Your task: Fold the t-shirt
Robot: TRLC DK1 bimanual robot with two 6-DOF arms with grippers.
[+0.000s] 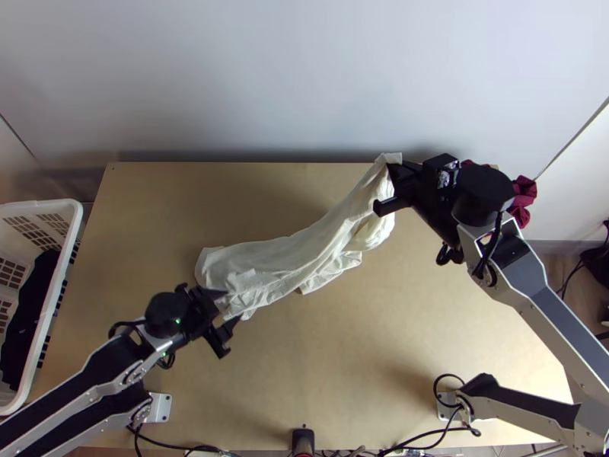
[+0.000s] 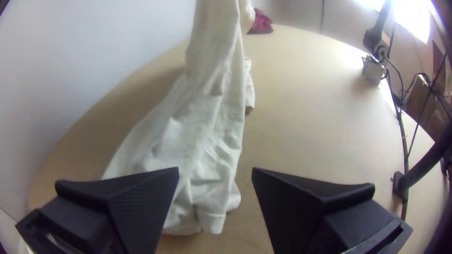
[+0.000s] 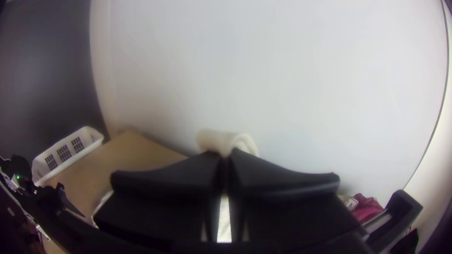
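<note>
The cream-white t-shirt (image 1: 274, 263) lies bunched lengthwise across the table, its far right end lifted to my right gripper (image 1: 388, 186). In the right wrist view, my right gripper (image 3: 226, 157) is shut on a rolled edge of the t-shirt (image 3: 226, 139). My left gripper (image 1: 226, 312) stands open at the shirt's lower left end. From the left wrist, the left gripper (image 2: 215, 171) has its fingers apart, and the loose end of the t-shirt (image 2: 197, 155) lies between and beyond them, partly behind one finger; I cannot tell whether they touch.
A white basket (image 1: 72, 228) holding dark cloth stands at the table's left side. Dark red cloth (image 1: 524, 199) lies at the back right corner, behind the right arm. The bare wooden table (image 1: 350, 350) extends in front of the shirt. A wall rises behind the table.
</note>
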